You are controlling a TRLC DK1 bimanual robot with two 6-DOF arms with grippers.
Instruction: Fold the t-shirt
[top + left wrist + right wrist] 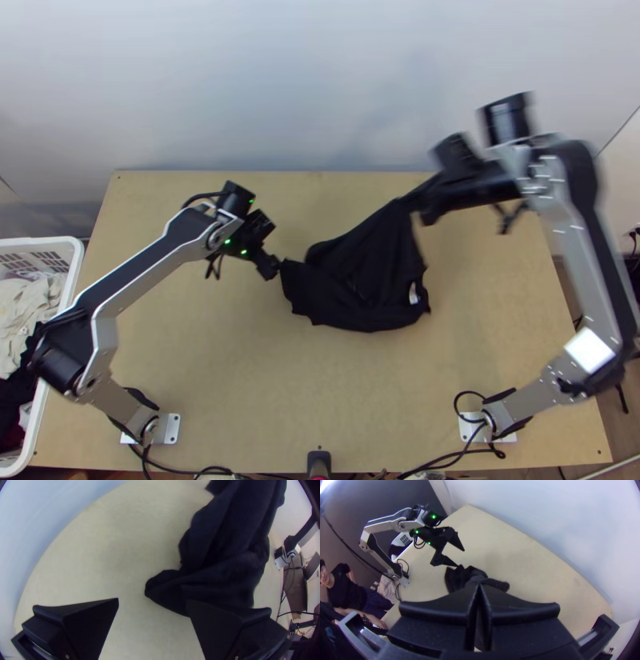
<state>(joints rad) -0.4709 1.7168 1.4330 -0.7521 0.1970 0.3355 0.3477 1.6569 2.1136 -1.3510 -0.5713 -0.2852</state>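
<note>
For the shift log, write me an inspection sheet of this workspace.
Surface: light wooden table; damage: nothing seen
Job's things: black t-shirt, bunched, one part raised, white label showing
Clutter: white basket of clothes at the table's left edge
Left gripper: open at the shirt's left end; contact can't be told
Right gripper: shut on the shirt's raised part
Cables: black cables around both arm bases and along the near edge
Surroundings: pale wall behind the table
</note>
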